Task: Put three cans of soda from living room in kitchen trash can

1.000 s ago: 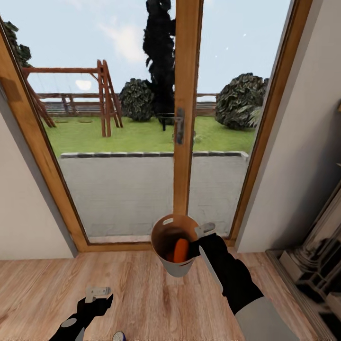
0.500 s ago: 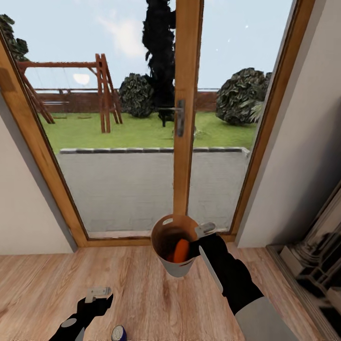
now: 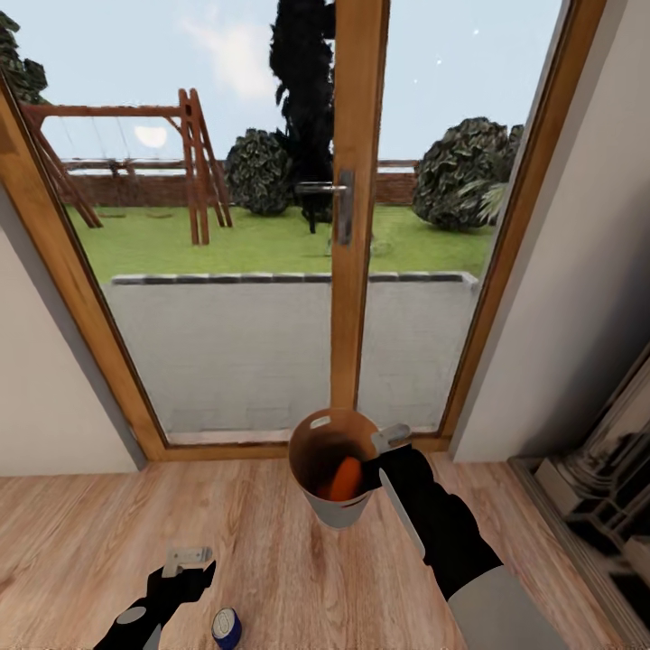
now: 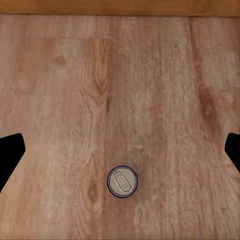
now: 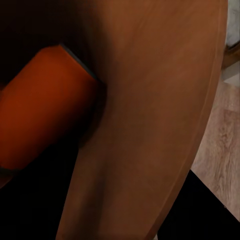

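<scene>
My right gripper (image 3: 388, 441) is shut on the rim of the tash can (image 3: 338, 511) and holds it above the wood floor. An orange can of soda (image 3: 344, 478) lies tilted inside it, and the right wrist view shows that orange can (image 5: 40, 110) against the brown inner wall (image 5: 150, 125). A dark blue can of soda (image 3: 226, 627) stands upright on the floor at the bottom edge, just right of my left gripper (image 3: 186, 560). In the left wrist view the blue can (image 4: 121, 182) shows its grey top, between the wide-apart fingers (image 4: 9, 156) and a little off their line. The left gripper is open and empty.
A wood-framed glass door (image 3: 357, 226) with a metal handle (image 3: 341, 208) stands straight ahead, with a garden behind it. Plain walls flank it on both sides. A dark fireplace surround (image 3: 605, 487) stands at the right. Light plank floor (image 3: 271, 551) spreads below both arms.
The whole view has shifted, so the camera moved. The blue can has come further into view at the bottom edge. Both arms keep their places in the picture.
</scene>
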Controlling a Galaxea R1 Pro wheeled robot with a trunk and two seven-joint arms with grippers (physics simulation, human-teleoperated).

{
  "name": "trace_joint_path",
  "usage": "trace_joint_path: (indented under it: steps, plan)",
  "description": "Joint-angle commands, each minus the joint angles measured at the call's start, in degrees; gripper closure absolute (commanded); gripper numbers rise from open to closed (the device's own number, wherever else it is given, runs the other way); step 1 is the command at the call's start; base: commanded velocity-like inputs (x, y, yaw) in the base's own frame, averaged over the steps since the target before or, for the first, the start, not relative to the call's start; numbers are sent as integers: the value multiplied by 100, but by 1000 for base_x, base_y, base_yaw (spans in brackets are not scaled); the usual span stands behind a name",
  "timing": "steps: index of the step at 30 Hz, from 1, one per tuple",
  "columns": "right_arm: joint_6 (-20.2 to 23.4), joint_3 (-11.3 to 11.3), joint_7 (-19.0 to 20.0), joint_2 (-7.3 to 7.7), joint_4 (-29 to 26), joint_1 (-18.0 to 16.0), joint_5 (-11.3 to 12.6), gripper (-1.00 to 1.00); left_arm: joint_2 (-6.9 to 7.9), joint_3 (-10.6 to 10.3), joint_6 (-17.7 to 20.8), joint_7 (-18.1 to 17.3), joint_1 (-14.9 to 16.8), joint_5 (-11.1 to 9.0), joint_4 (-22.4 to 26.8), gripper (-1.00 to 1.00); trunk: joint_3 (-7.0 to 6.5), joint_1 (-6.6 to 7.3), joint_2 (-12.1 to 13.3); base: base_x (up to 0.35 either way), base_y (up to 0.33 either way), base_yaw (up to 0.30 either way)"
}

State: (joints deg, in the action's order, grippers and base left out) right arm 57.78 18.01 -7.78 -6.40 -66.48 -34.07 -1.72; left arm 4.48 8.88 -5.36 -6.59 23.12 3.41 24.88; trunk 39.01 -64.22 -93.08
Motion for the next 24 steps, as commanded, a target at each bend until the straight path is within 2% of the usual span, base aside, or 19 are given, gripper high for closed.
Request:
trace_joint_path:
  steps: [1,11,17,24]
  plan:
    - [-5,0,13,-1,-6,-3,14,100,0,0,0,0,0,0,-1,-100,27,-22,-43,0,0,0]
    - [-6,1,13,-2,-5,-3,14,100,0,0,0,0,1,1,-1,-100,297,-242,-444,0,0,0]
    - [-8,1,13,-3,-5,-3,14,100,0,0,-8,0,0,0,-1,-100,326,-242,-444,1,0,0]
    - [-7,1,13,-3,-5,-3,14,100,0,0,-8,0,2,1,-1,-100,328,-242,-444,145,0,0]
